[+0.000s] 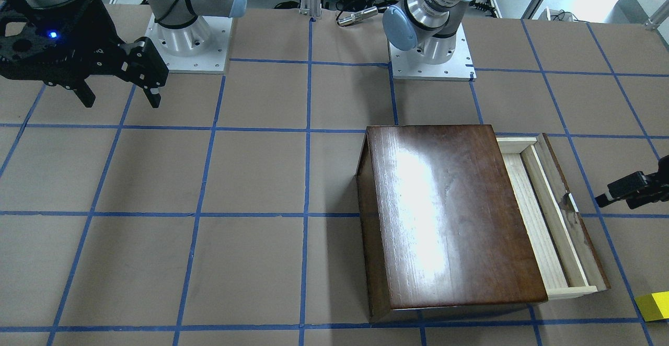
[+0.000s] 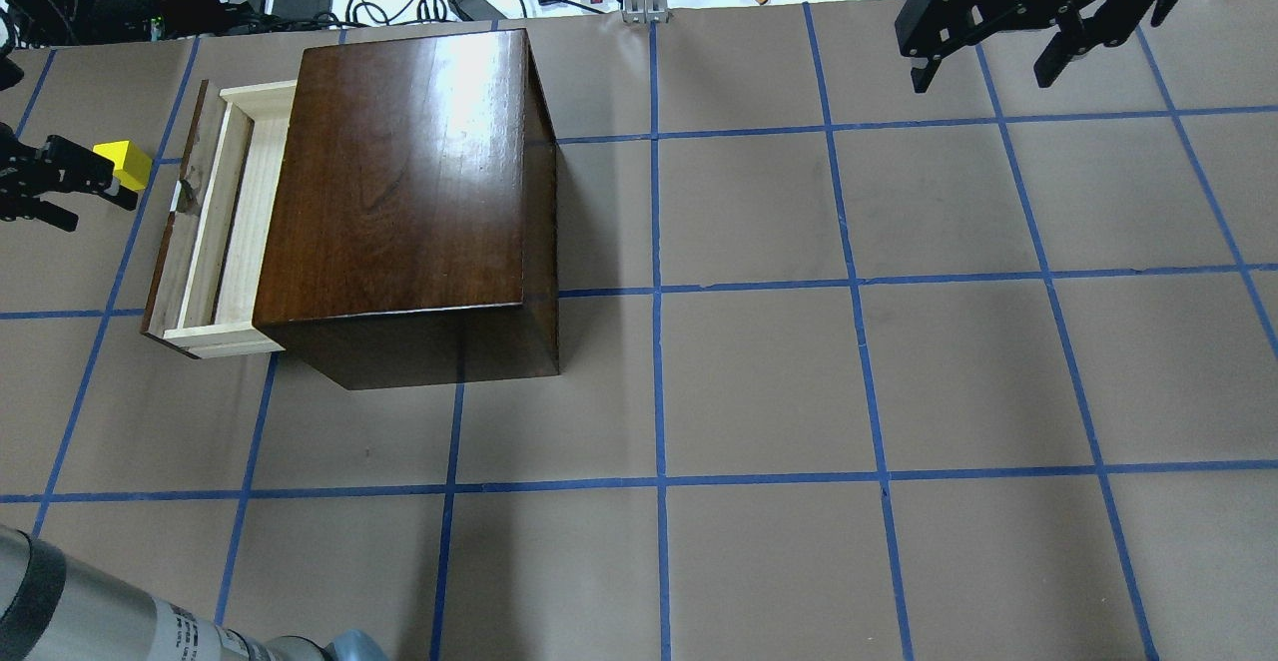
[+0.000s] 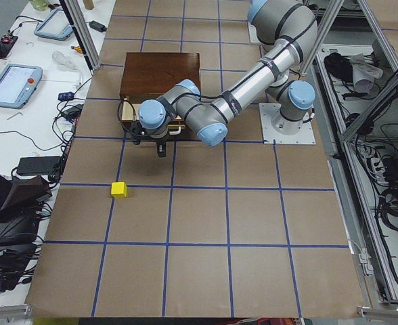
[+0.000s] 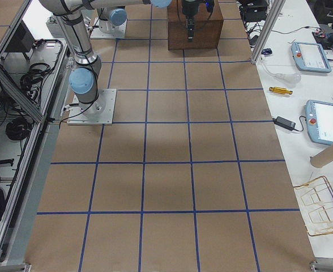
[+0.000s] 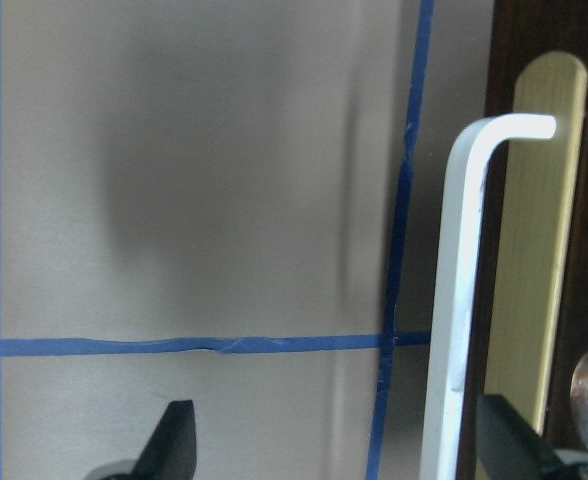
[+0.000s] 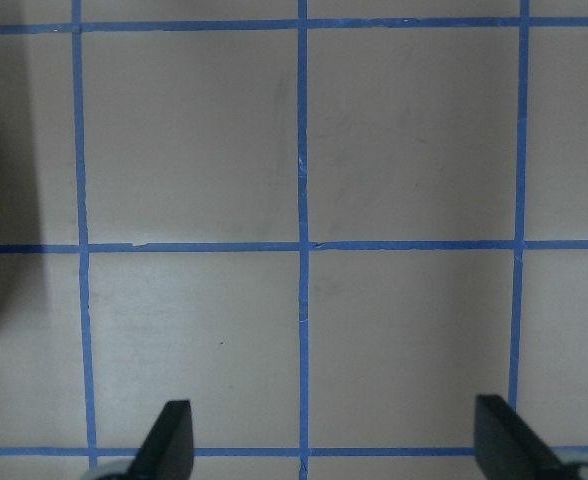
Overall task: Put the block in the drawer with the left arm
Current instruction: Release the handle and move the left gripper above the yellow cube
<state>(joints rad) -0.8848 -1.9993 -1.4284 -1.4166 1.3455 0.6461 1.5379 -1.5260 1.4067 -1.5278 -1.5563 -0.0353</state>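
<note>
1. The small bright yellow cube block (image 2: 122,164) sits on the brown paper surface (image 2: 759,371) with its blue tape grid. It is outside the drawer, out beyond the dark front panel, and nothing holds it.
2. The shallow pale raw-wood drawer (image 2: 240,212) stands pulled part-way out of the glossy dark-brown wooden box (image 2: 399,172). Its tray is exposed and shows nothing inside.
3. The black left end effector (image 5: 339,450), on the silver-grey left arm (image 3: 253,84), hangs just off the drawer front. Its fingers are spread wide and carry nothing. The wrist view shows the white bent-bar handle (image 5: 459,300) close by; contact cannot be confirmed.
4. In the side view the block lies apart from this end effector, further out on the surface.
5. The black right end effector (image 2: 981,77) hangs at the far end of the surface, fingers spread, empty.
6. Judged step: the drawer is open and the block pickup is not yet begun.
7. Next move, as a judgement:
   - Carry the left end effector away from the drawer front to above the block.
   - Descend and close on two opposite faces.
   - Lift clear of the front panel before crossing to the tray.
</note>
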